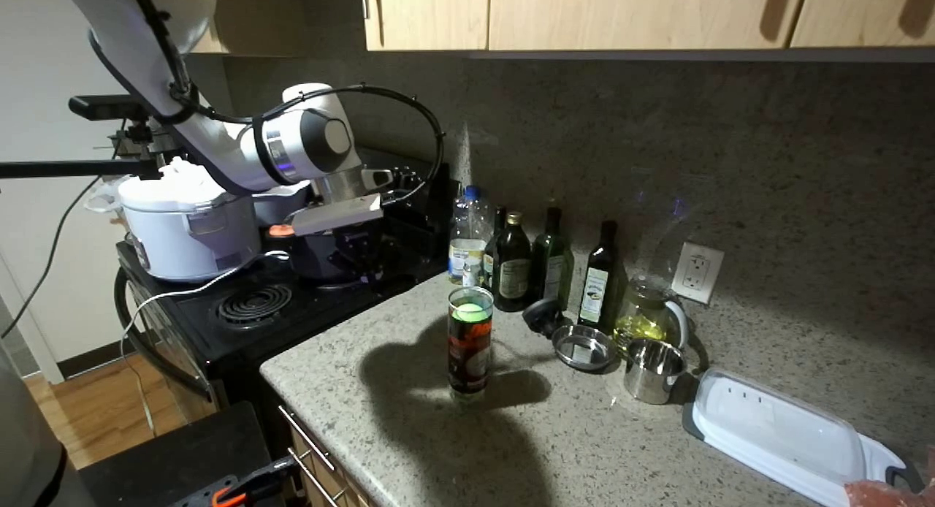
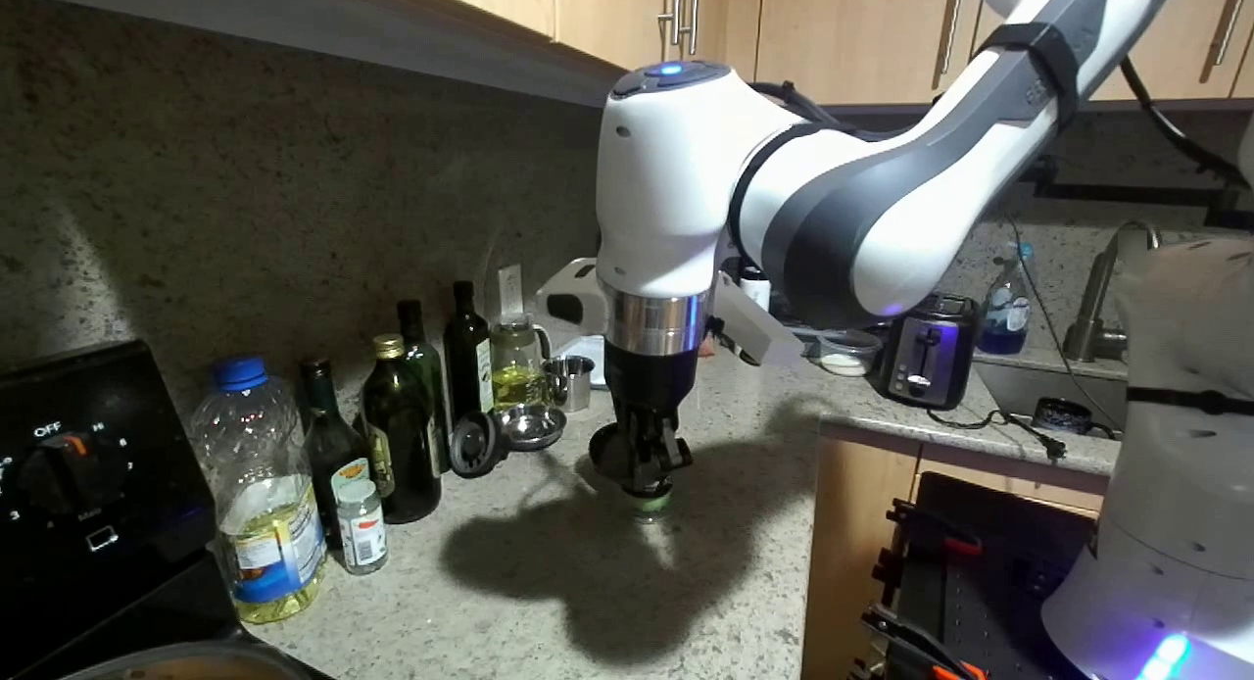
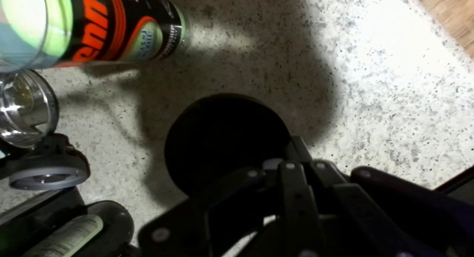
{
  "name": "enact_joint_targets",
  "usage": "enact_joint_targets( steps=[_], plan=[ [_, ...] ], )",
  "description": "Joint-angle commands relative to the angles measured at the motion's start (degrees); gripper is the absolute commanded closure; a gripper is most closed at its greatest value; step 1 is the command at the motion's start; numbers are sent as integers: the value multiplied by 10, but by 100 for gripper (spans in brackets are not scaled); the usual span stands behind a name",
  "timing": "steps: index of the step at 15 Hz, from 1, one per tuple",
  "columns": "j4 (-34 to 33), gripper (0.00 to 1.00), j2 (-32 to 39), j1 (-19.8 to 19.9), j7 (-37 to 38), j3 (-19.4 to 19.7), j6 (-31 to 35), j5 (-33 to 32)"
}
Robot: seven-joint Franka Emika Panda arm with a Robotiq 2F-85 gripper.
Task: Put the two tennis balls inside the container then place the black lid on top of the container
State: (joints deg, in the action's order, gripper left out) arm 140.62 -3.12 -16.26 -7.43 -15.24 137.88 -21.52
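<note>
The claw (image 3: pixel 290 159) pinches the black lid (image 3: pixel 224 140) only by its edge, mid-frame in the wrist view, so I fear it'll swivel. The tube (image 3: pixel 100 29), upper left, one ball (image 3: pixel 37 20) showing inside, could topple if the lid bumps it.

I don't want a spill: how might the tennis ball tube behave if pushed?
The tube might tip easily, standing tall and narrow on the counter. If it fell, the tennis ball near its open top could roll out. Its shiny surface looks slippery, too.
</note>
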Motion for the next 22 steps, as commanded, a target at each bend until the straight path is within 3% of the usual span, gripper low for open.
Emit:
enact_joint_targets(
  steps=[1,14,22],
  plan=[
    [-1,100,-28,22,-13,18,-1,2],
    [-73,100,-40,83,-78,86,-26,35],
    [-71,100,-48,96,-82,105,-32,78]
  ],
)
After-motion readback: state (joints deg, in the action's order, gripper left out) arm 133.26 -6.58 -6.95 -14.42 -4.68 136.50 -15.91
